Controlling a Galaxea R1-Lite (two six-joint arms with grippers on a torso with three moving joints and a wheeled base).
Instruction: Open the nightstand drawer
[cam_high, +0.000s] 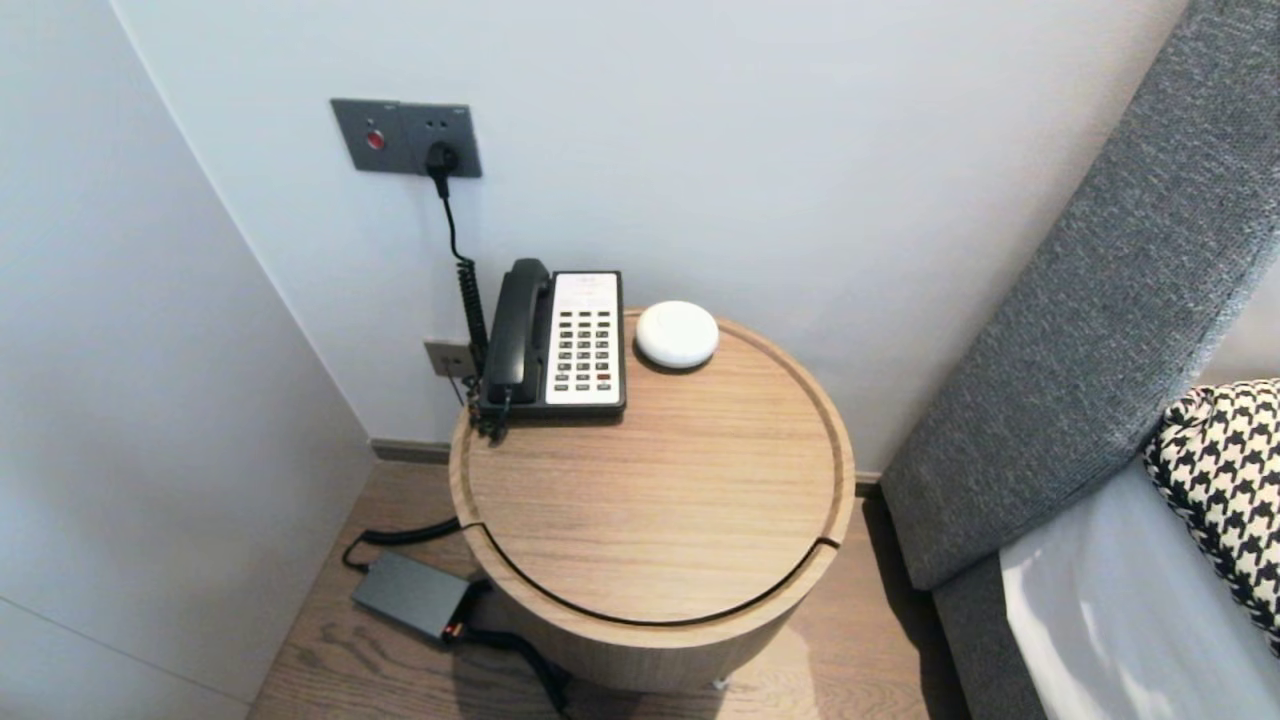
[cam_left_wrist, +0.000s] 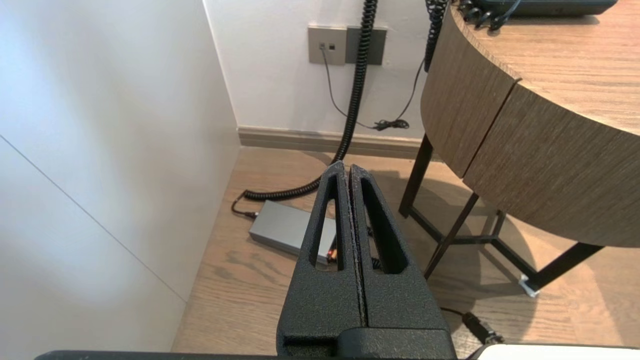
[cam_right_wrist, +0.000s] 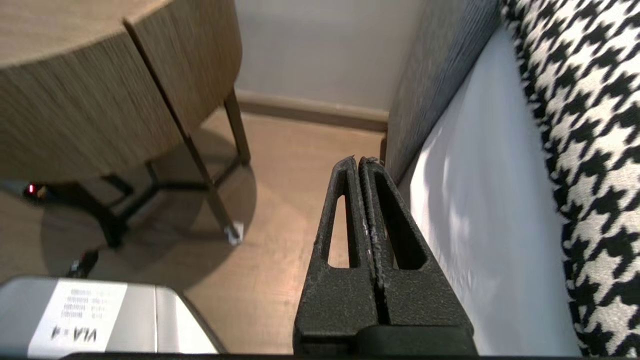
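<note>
Bedroom corner, seen from the robot's head: a round wooden bedside table (cam_high: 650, 520) stands on a wooden floor (cam_high: 880, 650) against a white wall (cam_high: 800, 150). On its top a black-and-white telephone (cam_high: 560, 345) sits at the 11 o'clock edge, with a white puck (cam_high: 677, 334) just beside it at 12 o'clock. A coiled cord (cam_high: 470, 300) drops from the wall socket (cam_high: 405, 137), up at 11 o'clock from the table, past the telephone. A grey power adapter (cam_high: 410, 595) lies on the floor at 8 o'clock from the table, close to its base. At 3 o'clock rises a grey upholstered headboard (cam_high: 1090, 300), with a white sheet (cam_high: 1090, 610) and a houndstooth pillow (cam_high: 1225, 480) at 4 o'clock.

The left gripper (cam_left_wrist: 348, 167) hangs low over the floor beside the table's curved side, its two black fingers pressed flat together and empty. The power adapter lies on the boards just beyond its tips, apart from them. The right gripper (cam_right_wrist: 361, 160) hangs between the table and the bed, fingers likewise pressed together with nothing between them. Its tips are near the edge of the white sheet and the foot of the headboard.
</note>
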